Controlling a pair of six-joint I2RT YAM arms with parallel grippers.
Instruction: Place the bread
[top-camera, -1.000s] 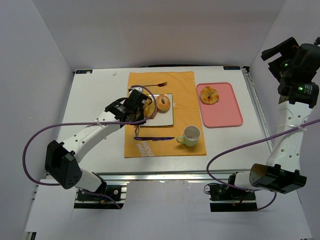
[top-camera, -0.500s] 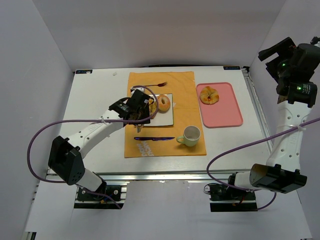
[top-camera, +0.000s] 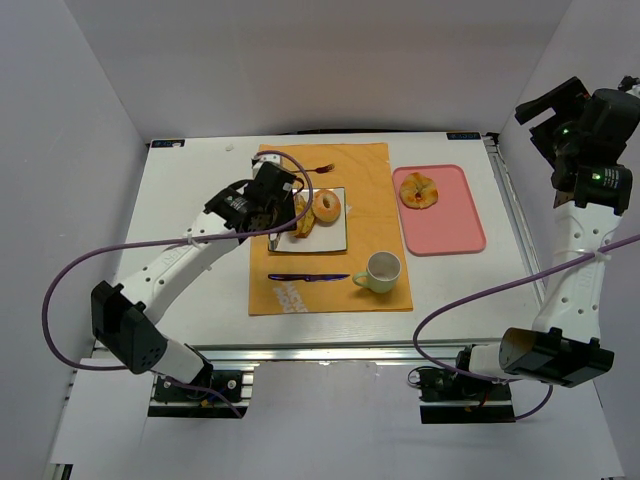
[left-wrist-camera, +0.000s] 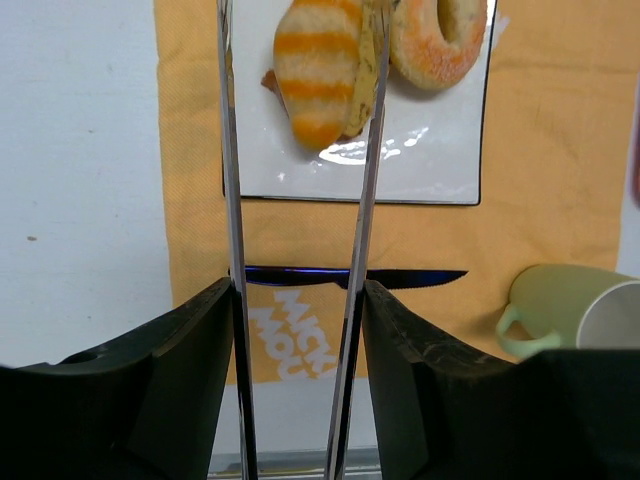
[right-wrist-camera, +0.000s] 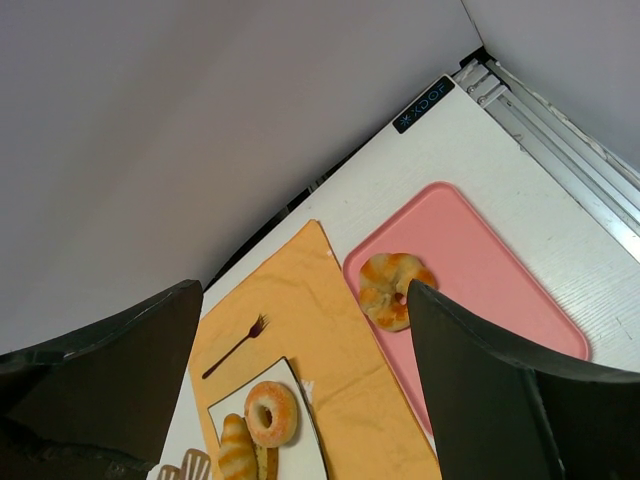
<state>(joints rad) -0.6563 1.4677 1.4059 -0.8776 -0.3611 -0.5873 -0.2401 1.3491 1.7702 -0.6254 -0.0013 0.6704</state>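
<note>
A striped bread roll (left-wrist-camera: 318, 70) lies on the white plate (left-wrist-camera: 400, 170) beside a sugared donut (left-wrist-camera: 440, 40). It also shows in the top view (top-camera: 300, 215) and the right wrist view (right-wrist-camera: 235, 450). My left gripper (left-wrist-camera: 298, 310) is part open, holding metal tongs (left-wrist-camera: 232, 200). The two tong arms stand apart and run up past either side of the roll, with their tips cut off by the frame's top edge. From above, the left gripper (top-camera: 272, 205) hovers at the plate's left edge (top-camera: 335, 238). My right gripper (right-wrist-camera: 305, 300) is open, empty and raised high at the far right (top-camera: 555, 105).
A pink tray (top-camera: 450, 225) holds a round pastry (top-camera: 419, 191). On the orange mat (top-camera: 370, 190) lie a knife (top-camera: 308, 277), a fork (top-camera: 318, 168) and a green cup (top-camera: 383, 270). White walls close in the table.
My left gripper has risen a little and opened partway. The striped roll, partly hidden under it before, still lies on the plate. The right arm has barely moved.
</note>
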